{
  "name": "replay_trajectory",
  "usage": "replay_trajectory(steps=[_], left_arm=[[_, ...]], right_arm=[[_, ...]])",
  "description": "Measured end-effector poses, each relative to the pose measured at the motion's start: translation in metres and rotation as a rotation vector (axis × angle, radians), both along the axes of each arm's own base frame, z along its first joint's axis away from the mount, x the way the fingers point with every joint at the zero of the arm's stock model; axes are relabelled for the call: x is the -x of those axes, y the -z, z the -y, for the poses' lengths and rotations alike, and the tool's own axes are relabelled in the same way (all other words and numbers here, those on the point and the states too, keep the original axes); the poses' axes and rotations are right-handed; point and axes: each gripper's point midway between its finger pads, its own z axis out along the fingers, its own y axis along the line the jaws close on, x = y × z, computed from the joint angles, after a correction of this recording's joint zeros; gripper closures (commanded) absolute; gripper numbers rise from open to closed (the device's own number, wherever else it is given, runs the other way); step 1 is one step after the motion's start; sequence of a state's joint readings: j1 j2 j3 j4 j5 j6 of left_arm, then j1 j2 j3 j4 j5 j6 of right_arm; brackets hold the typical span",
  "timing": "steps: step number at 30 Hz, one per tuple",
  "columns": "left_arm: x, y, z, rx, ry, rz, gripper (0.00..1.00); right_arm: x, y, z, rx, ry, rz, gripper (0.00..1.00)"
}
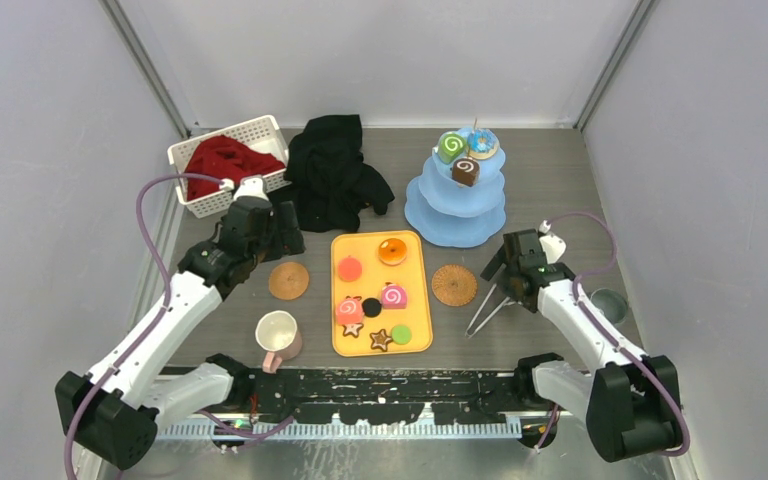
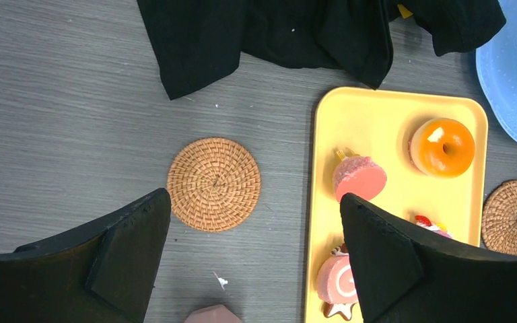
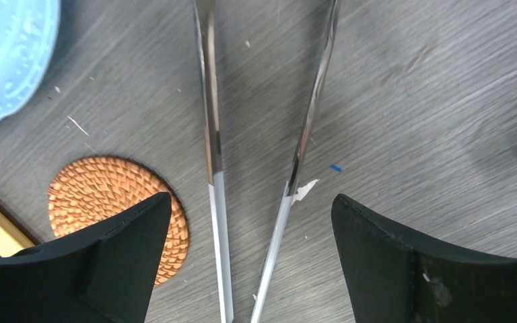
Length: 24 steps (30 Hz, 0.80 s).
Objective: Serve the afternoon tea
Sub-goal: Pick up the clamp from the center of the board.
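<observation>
One pale-blue three-tier stand, scalloped at its rims, stood toward the far right corner of the desk. It carried three toy sweets: a green swirl roll, a blue donut and a brown cube, all on top. Eight more lay on the flat yellow tray mid-desk: one glossy orange donut, two pink swirl rolls, two star cookies, a red disc, a black disc and a green disc.

Two round woven coasters flanked the tray. One cream mug with a pink handle sat by the near edge, and one grey metal mug by the right edge. Crumpled black cloth lay between the stand and a white lattice basket of red cloth in the far left corner.

The left gripper hung spread wide and empty above the left coaster. The right gripper gaped over thin metal tongs, whose two arms lay between its fingers, untouched.
</observation>
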<state>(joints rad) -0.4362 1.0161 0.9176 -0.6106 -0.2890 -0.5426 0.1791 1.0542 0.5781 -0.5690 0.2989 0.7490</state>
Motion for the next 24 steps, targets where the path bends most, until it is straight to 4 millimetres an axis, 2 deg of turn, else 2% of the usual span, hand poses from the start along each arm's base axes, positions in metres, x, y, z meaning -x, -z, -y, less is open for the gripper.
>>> replay_trajectory(steps=[5,12,16,24], left_arm=[[0.001,0.004,-0.001,-0.004,-0.002,-0.008,0.04],[0.004,0.011,-0.003,-0.012,-0.007,-0.023,0.04],[0.004,0.012,-0.003,-0.010,-0.009,-0.024,0.04],[0.008,0.006,-0.004,0.007,-0.015,-0.001,0.04]], right_arm=[[0.015,0.018,-0.003,-0.033,0.019,-0.054,0.07],[0.027,0.033,-0.003,-0.044,0.037,-0.089,0.08],[0.025,0.032,-0.002,-0.042,0.037,-0.080,0.08],[0.021,0.035,-0.004,-0.043,0.045,-0.104,0.17]])
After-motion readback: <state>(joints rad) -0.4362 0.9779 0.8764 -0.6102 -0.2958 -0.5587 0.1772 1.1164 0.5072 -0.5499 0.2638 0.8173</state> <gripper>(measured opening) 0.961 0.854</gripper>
